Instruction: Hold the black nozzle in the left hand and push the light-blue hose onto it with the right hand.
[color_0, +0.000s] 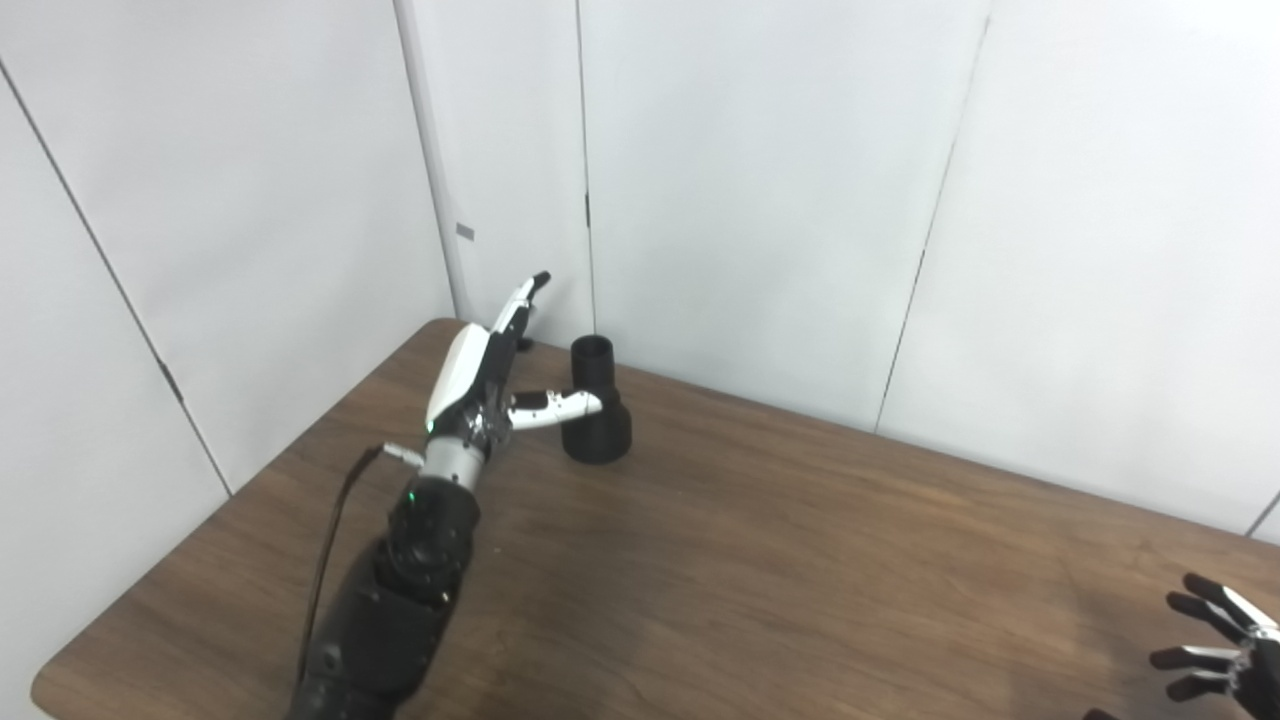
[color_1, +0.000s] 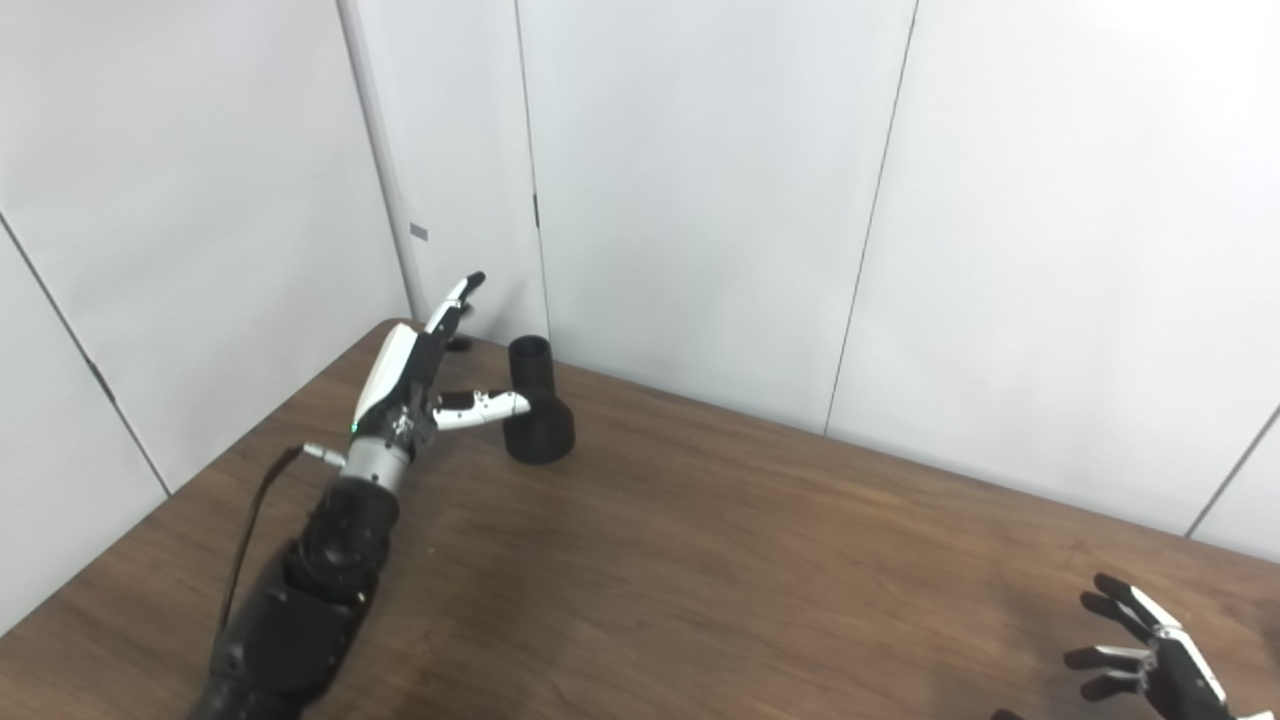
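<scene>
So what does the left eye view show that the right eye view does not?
Only the left eye view: the table's rounded near-left corner and more of the left wall; it cuts the right hand at the frame edge. Only the right eye view: more of that open hand and more table right of it. Both: the open left hand beside the upright black nozzle; no light-blue hose appears.

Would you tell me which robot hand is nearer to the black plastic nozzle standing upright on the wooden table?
The left robot hand: it is open right beside the black plastic nozzle, thumb reaching across it. The right robot hand is open, far off at the table's near right.
</scene>
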